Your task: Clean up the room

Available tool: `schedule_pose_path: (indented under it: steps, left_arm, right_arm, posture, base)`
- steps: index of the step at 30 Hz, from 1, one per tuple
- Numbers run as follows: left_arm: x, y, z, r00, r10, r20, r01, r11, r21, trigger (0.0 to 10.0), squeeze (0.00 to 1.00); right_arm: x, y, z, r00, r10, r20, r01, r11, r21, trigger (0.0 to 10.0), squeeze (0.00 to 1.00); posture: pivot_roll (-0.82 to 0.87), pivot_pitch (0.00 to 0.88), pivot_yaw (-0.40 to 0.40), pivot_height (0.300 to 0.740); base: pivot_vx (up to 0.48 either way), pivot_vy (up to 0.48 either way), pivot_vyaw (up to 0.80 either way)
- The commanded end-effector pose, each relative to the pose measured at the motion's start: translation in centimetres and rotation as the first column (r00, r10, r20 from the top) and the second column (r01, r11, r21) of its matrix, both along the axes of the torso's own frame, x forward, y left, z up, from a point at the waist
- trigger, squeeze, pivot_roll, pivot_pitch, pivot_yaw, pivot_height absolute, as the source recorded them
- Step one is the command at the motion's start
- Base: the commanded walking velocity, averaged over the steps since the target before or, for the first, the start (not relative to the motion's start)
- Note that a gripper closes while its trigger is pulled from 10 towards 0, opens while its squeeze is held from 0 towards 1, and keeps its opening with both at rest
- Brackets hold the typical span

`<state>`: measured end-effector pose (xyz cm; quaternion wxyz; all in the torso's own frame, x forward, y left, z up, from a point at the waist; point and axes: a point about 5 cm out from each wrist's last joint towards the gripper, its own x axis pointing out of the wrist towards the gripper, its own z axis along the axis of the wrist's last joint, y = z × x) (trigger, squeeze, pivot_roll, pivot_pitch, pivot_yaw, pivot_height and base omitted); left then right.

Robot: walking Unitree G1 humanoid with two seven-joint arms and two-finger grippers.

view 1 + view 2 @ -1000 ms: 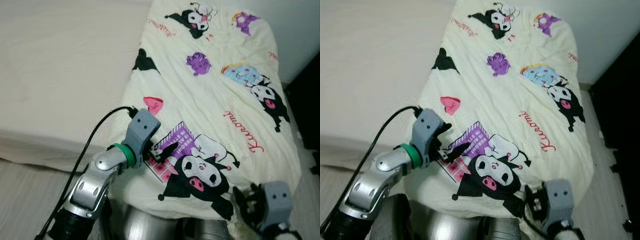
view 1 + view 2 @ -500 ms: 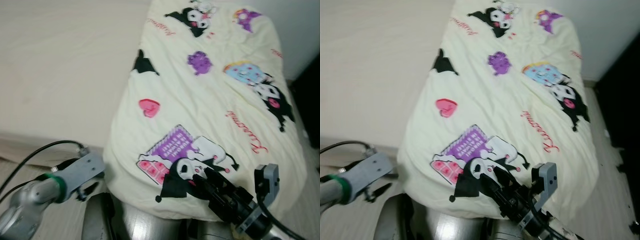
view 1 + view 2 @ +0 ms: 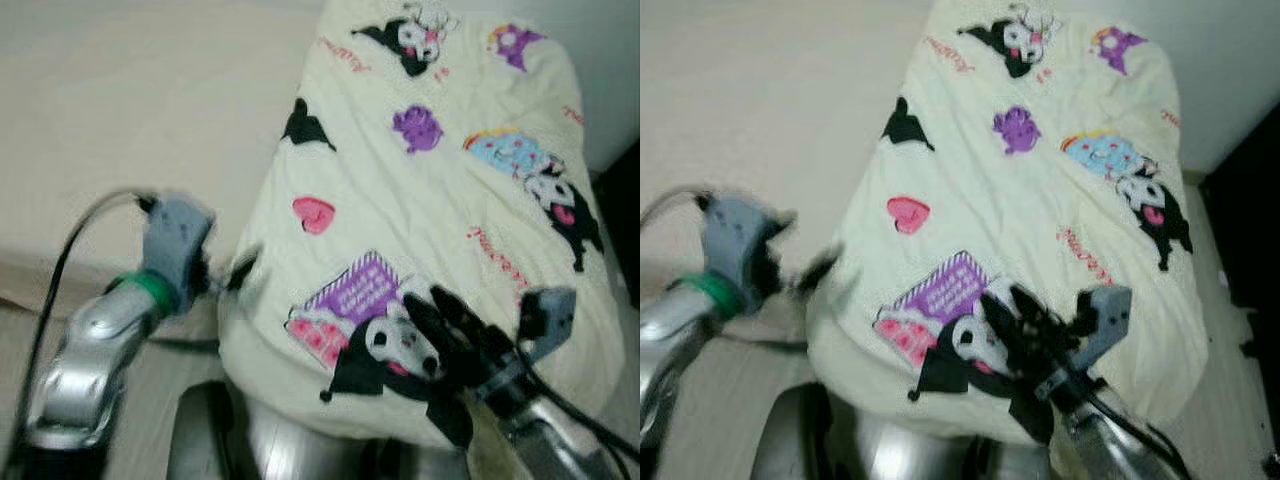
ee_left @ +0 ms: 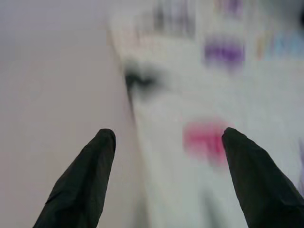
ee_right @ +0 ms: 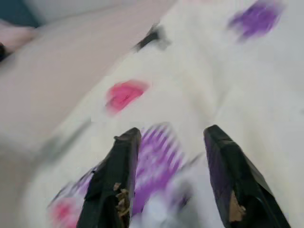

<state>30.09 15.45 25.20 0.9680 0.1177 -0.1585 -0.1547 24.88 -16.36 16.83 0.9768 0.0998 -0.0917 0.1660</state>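
A cream blanket (image 3: 430, 200) printed with cartoon figures lies over the right part of a beige mattress (image 3: 130, 130). My left gripper (image 3: 236, 275) hovers just off the blanket's left edge; in the left wrist view its fingers (image 4: 90, 180) stand open with nothing between them, pointing at the pink heart print (image 4: 204, 137). My right gripper (image 3: 440, 325) is over the blanket's near end, above the black-and-white cartoon print. In the right wrist view it (image 5: 172, 134) is open over the purple print (image 5: 159, 156). Both arms are blurred.
Dark furniture (image 3: 625, 200) stands close along the bed's right side. A pale wall (image 3: 600, 60) rises behind the bed's far right corner. Wooden floor (image 3: 20, 340) shows at the lower left. My silver torso (image 3: 280, 440) is right against the bed's near edge.
My left gripper left the purple print, dropped to the lower left, then rose to the blanket's left edge. My right gripper came up from below the blanket's near corner onto its near end.
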Motion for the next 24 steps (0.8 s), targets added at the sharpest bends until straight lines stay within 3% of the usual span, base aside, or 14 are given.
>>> schedule_pose_path:
  steps: [1,2,3,6,7,11,12,13,16,19,24]
  left_arm:
    - [0.0,0.0,-0.5,0.998,0.055,0.042,-0.056,0.998,0.022,10.0,1.00]
    - [0.0,-0.7,-0.3,0.997,0.040,0.059,-0.043,0.998,0.038,10.0,1.00]
    - [0.0,-1.2,-0.3,0.998,0.024,0.062,-0.027,0.998,0.051,10.0,0.81]
    - [0.1,-1.7,-0.5,0.999,-0.004,0.052,0.001,0.999,0.054,10.0,0.81]
    - [0.2,-1.9,-0.9,1.000,-0.005,0.029,0.004,0.999,0.034,10.0,0.15]
    - [0.5,-1.7,-1.3,1.000,0.019,-0.003,-0.019,1.000,-0.008,10.0,0.12]
    - [0.8,-1.4,-1.8,0.998,0.052,-0.031,-0.054,0.997,-0.049,10.0,0.11]
    - [1.1,-1.0,-2.5,0.994,0.093,-0.050,-0.096,0.993,-0.071,10.0,0.00]
    - [1.1,-1.0,-2.5,0.994,0.093,-0.050,-0.096,0.993,-0.071,10.0,0.00]
    - [1.5,0.2,-4.5,0.980,0.133,-0.147,-0.146,0.986,-0.083,10.0,0.00]
    - [1.8,0.6,-4.9,0.975,0.132,-0.178,-0.153,0.983,-0.105,10.0,0.00]
  right_arm:
    - [0.0,-0.2,-0.3,0.996,-0.088,0.010,0.088,0.994,-0.060,10.0,0.00]
    - [0.4,-0.3,-0.2,0.992,-0.126,0.019,0.127,0.990,-0.063,10.0,0.00]
    - [0.7,-0.5,-0.1,0.987,-0.159,0.026,0.161,0.984,-0.072,10.0,0.00]
    - [0.8,-0.5,0.1,0.983,-0.176,0.059,0.180,0.981,-0.078,10.0,0.00]
    - [1.1,-0.9,0.1,0.970,-0.230,0.080,0.237,0.966,-0.102,10.0,0.00]
    - [1.3,-1.3,0.3,0.954,-0.274,0.118,0.290,0.946,-0.147,10.0,0.00]
    - [1.4,-1.6,0.4,0.939,-0.308,0.154,0.334,0.925,-0.182,10.0,0.00]
    - [1.6,-2.0,0.5,0.916,-0.352,0.191,0.390,0.892,-0.227,10.0,0.00]
    - [1.6,-2.0,0.5,0.916,-0.352,0.191,0.390,0.892,-0.227,10.0,0.00]
    - [1.8,-3.7,1.8,0.862,-0.411,0.297,0.489,0.830,-0.270,10.0,0.00]
    - [2.0,-4.0,2.1,0.852,-0.422,0.310,0.500,0.830,-0.245,10.0,0.00]
  posture:
    - [0.02,0.183,0.023,0.551]
    - [0.02,0.175,0.017,0.551]
    - [0.02,0.171,0.011,0.556]
    - [0.02,0.171,0.011,0.561]
    - [0.02,0.163,0.000,0.566]
    - [0.02,0.159,-0.003,0.571]
    - [0.01,0.156,-0.012,0.576]
    - [0.01,0.155,-0.020,0.581]
    - [0.01,0.155,-0.020,0.581]
    - [0.01,0.154,-0.023,0.596]
    - [0.00,0.152,-0.022,0.620]
  base:
    - [0.000,0.000,0.00]
    - [0.000,0.000,0.00]
    - [0.000,0.000,0.00]
    - [0.000,0.000,0.00]
    - [0.000,0.000,0.00]
    - [0.000,0.000,0.00]
    - [0.000,0.000,0.00]
    - [0.000,0.000,0.00]
    - [0.000,0.000,0.00]
    - [0.000,0.000,0.00]
    - [0.000,0.000,0.00]
